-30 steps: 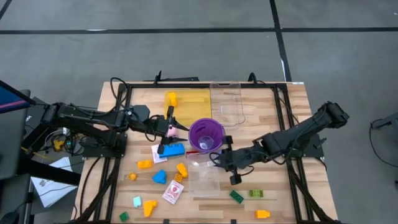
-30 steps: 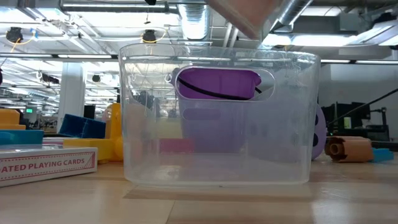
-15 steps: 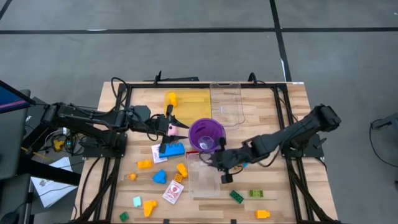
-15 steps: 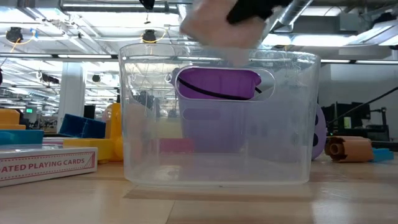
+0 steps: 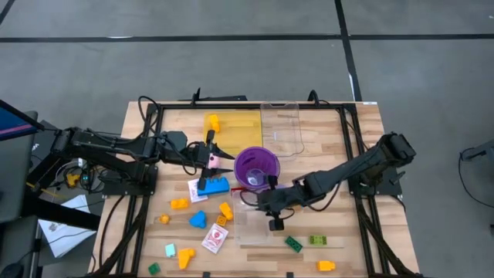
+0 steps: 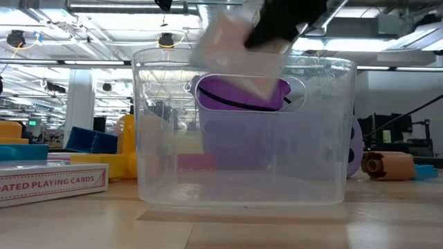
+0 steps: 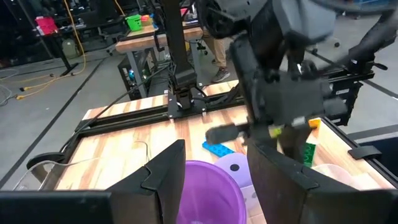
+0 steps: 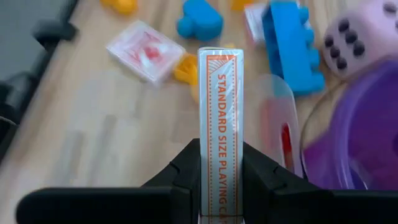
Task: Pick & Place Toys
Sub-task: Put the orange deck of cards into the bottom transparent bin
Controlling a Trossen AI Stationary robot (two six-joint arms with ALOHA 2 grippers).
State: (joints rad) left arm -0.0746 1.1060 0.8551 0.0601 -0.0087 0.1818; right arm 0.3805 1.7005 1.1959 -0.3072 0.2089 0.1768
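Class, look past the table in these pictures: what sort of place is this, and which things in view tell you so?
Probably a robotics lab or industrial workshop. The low view shows an open ceiling with exposed ducts and strip lights; the left wrist view shows other wooden workbenches and cables on a concrete floor.

purple cup [image 5: 256,167], clear tray [image 5: 282,126], yellow tray [image 5: 238,127], wooden table [image 5: 351,232]

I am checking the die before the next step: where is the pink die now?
In the high view the pink die is left of centre, between the fingers of the left gripper, immediately left of the purple cup and above the blue brick.
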